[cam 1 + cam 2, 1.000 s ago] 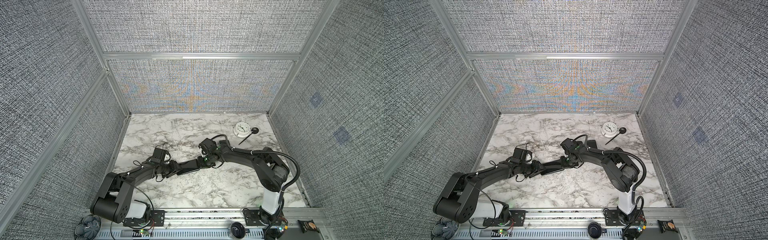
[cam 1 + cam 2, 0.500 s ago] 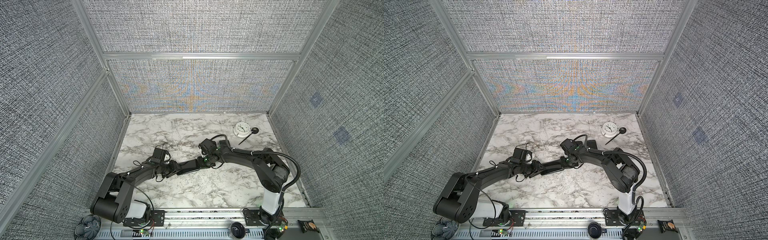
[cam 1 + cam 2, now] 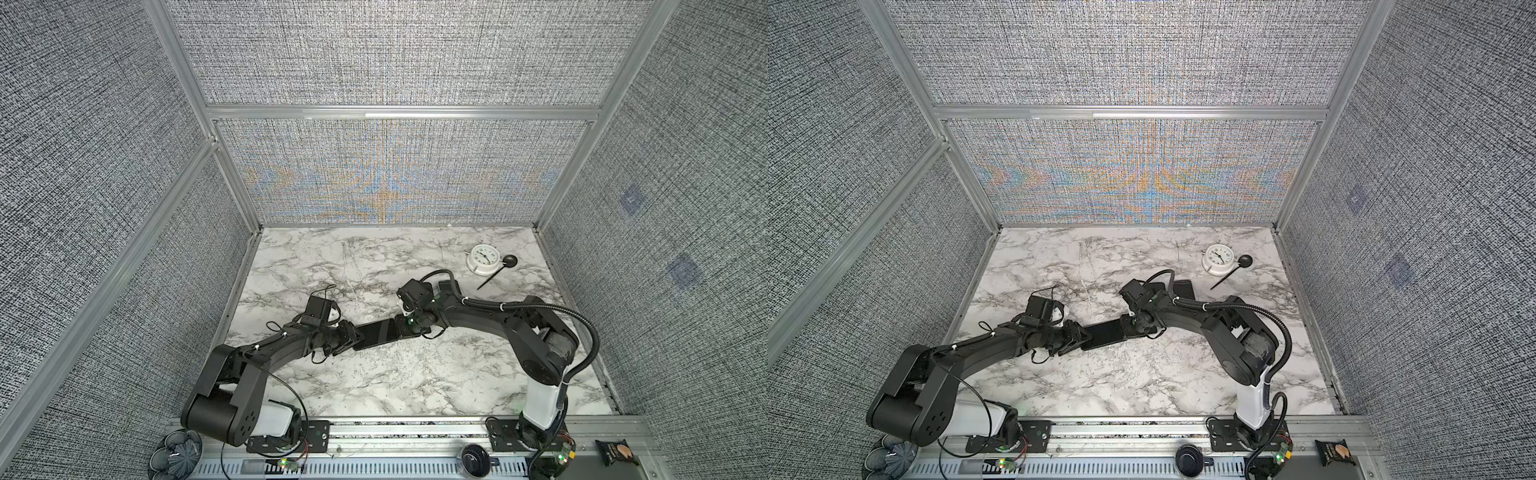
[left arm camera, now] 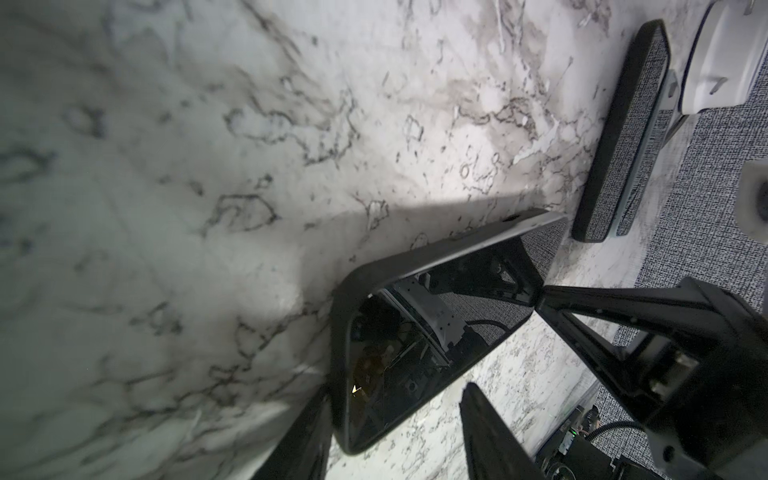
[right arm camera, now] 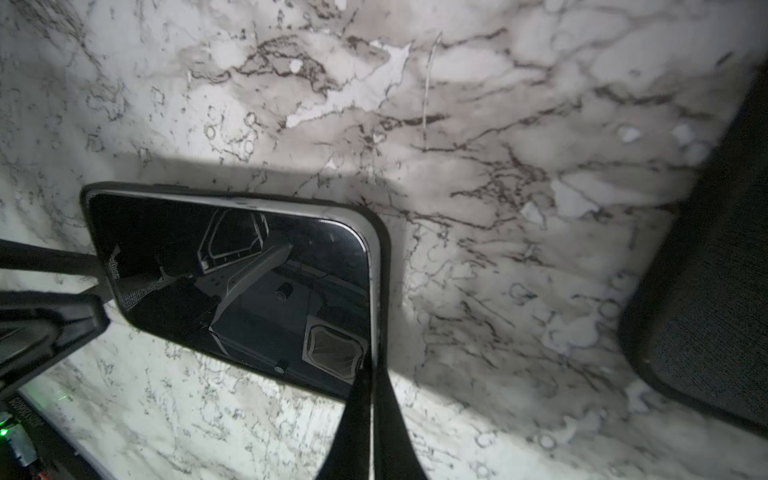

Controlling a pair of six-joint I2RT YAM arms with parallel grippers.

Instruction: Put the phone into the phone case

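Phone [image 5: 232, 282] lies on the table [image 5: 498, 124] within the case [image 5: 384, 266] rim; right fingers [image 5: 365, 428] have just clenched shut at its corner, likely pressing it home; left fingers [image 4: 490, 436] straddle the far end, grip unclear

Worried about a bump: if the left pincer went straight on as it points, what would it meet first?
The phone: its near corner lies between the fingers of the open left pincer, so it would likely be pushed at once. Beyond, the shut right pincer sits at the phone's far end.
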